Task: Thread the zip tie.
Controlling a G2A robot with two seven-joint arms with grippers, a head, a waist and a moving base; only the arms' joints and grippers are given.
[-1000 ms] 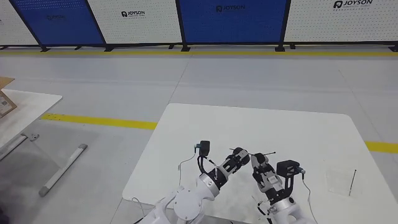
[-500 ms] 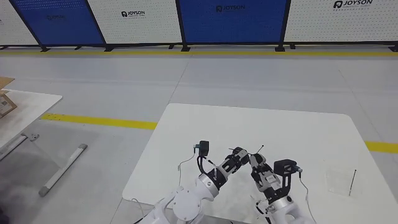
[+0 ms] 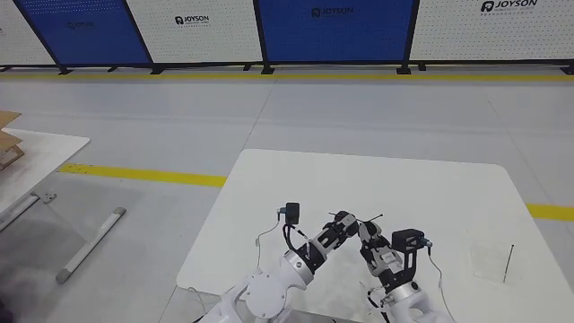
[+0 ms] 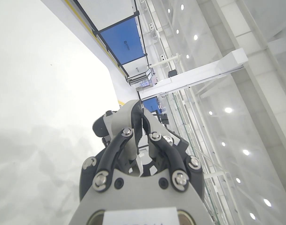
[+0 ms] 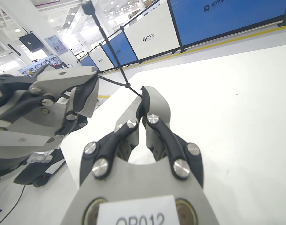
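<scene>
A thin black zip tie (image 5: 103, 37) is held in the air between my two grippers, above the near part of the white table (image 3: 421, 188). My right gripper (image 5: 141, 94) is shut on one end of it. My left gripper (image 5: 96, 77) is shut on another stretch, close beside the right one. Two strands of the tie meet at a small knot (image 5: 127, 85) between the tips, and one long strand rises from there to a thicker end (image 5: 88, 7). From above, the left gripper (image 3: 345, 225) and right gripper (image 3: 365, 231) nearly touch. In the left wrist view my left gripper (image 4: 140, 110) pinches a thin black strip.
A second black zip tie (image 3: 508, 263) lies on a clear sheet (image 3: 489, 260) near the table's right edge. The far half of the table is bare. Blue and white panel fences (image 3: 332, 13) stand beyond a yellow floor line.
My right gripper has closed from slightly open to shut, and the tie's free end has moved left. The left gripper has barely moved.
</scene>
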